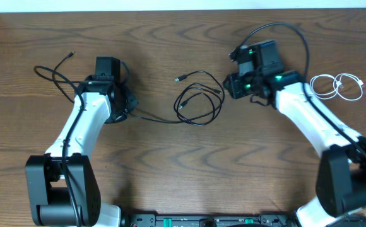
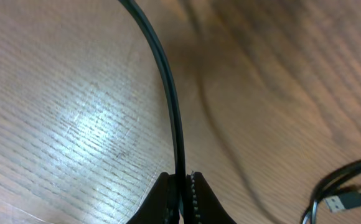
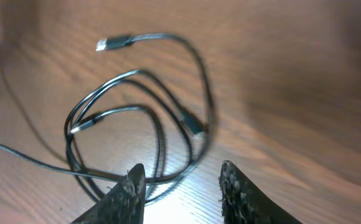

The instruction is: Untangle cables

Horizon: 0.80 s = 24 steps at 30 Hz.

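A loose coil of black cables [image 1: 199, 104] lies mid-table, one plug end [image 1: 179, 79] pointing left. A thin black strand [image 1: 154, 118] runs from the coil to my left gripper [image 1: 125, 112]. In the left wrist view that gripper [image 2: 182, 186] is shut on a black cable [image 2: 168, 81], with a USB plug [image 2: 345, 201] lying at the lower right. My right gripper [image 1: 228, 87] sits just right of the coil. In the right wrist view it [image 3: 180, 177] is open, nothing between its fingers, and the coil [image 3: 137, 112] lies just ahead. A white cable [image 1: 339, 86] lies coiled at far right.
More black cable [image 1: 53, 75] trails from the left arm toward the table's far left, ending in a plug [image 1: 72, 55]. A thick black arm cord [image 1: 284, 28] arcs above the right wrist. The table's back edge [image 1: 170, 11] meets a white wall.
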Available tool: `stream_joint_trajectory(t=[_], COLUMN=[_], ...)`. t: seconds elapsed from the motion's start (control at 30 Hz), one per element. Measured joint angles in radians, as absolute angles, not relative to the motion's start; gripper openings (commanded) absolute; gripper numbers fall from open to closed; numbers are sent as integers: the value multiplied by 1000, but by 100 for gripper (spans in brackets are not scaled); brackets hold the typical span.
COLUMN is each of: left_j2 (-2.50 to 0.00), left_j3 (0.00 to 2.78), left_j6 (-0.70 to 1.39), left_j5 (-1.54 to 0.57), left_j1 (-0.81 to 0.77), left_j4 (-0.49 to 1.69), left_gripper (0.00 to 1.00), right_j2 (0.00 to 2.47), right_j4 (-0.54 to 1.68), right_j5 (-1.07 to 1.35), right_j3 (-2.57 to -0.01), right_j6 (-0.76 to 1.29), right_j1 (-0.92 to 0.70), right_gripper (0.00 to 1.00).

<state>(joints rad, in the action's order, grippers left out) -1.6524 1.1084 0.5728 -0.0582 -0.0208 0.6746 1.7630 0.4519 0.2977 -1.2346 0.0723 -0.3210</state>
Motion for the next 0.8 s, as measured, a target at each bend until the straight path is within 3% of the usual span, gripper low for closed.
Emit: stream_joint_trajectory(t=[0.4, 0.53, 0.57, 0.73, 0.8], left_j2=[-1652, -1652, -1652, -1652, -1652], left_j3=[1053, 1053, 1053, 1053, 1053], left_j6=[626, 628, 628, 629, 629], left_j5=[-66, -66, -66, -69, -69], left_j1=[-21, -21, -21, -21, -21], left_j4=[645, 631, 628, 620, 620], left_gripper=[9, 9, 9, 9, 9], right_j2=[1964, 1973, 1973, 1973, 1973], right_j4=[426, 422, 421, 420, 413], right_j5=[345, 345, 345, 344, 344], right_j3=[-1232, -1232, -1232, -1231, -1231], right_j6=[114, 123, 134, 149, 152], right_j1=[-465, -477, -475, -473, -473], right_gripper=[34, 4, 1, 5, 11])
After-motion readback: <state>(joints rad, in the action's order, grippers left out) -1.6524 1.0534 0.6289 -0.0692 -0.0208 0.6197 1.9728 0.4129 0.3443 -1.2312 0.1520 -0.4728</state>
